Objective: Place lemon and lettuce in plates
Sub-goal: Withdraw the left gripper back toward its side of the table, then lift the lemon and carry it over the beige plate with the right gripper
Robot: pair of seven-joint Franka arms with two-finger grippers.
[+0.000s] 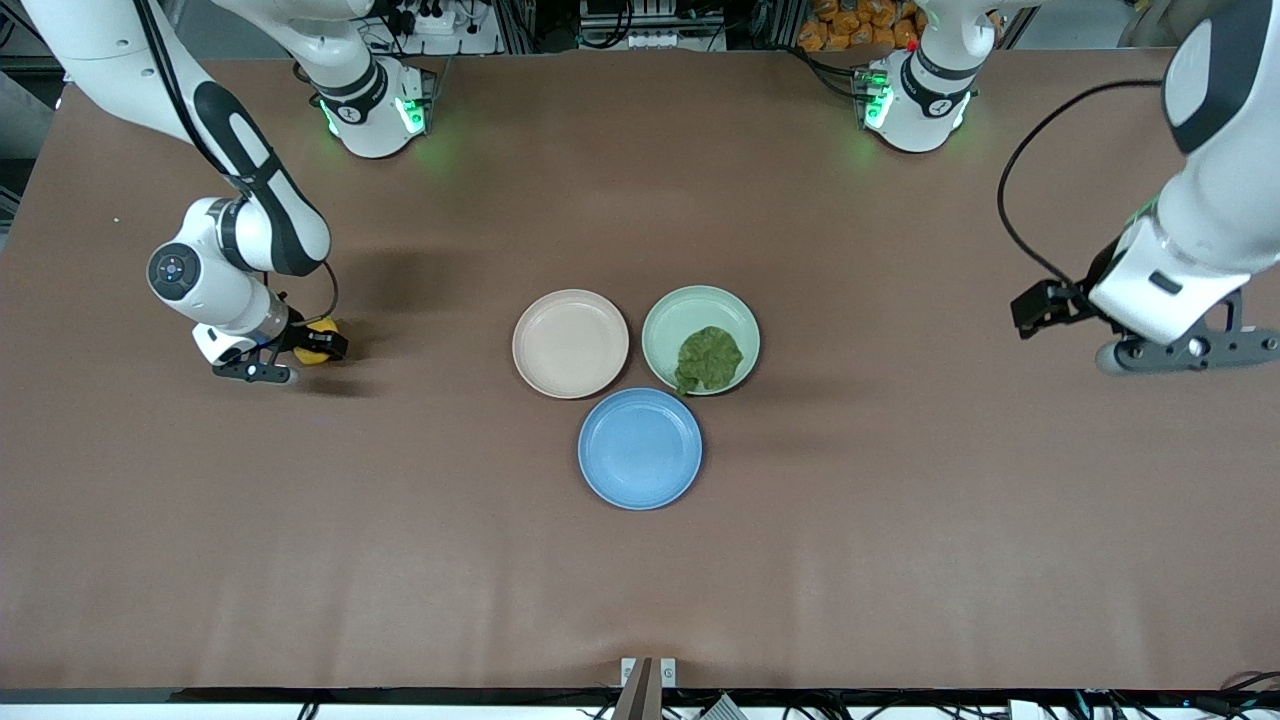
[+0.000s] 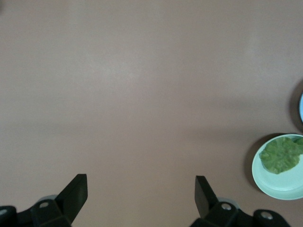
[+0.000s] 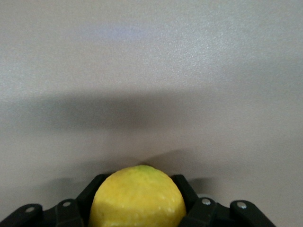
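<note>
The yellow lemon [image 1: 314, 353] lies on the table toward the right arm's end, and my right gripper [image 1: 318, 346] is down around it. In the right wrist view the lemon [image 3: 137, 198] fills the gap, with both black fingers [image 3: 97, 185] pressed on its sides. The dark green lettuce [image 1: 709, 358] lies in the mint green plate [image 1: 700, 297]. Beside it the beige-pink plate [image 1: 570, 343] holds nothing. My left gripper [image 1: 1190, 352] hangs open over bare table at the left arm's end, holding nothing [image 2: 142, 182]. From there the lettuce [image 2: 280, 154] shows in its plate [image 2: 279, 185].
A blue plate [image 1: 640, 448] with nothing in it sits nearer the front camera than the other two, touching distance from both. The two arm bases [image 1: 375, 110] [image 1: 915, 100] stand along the table's back edge. Brown tabletop surrounds the plates.
</note>
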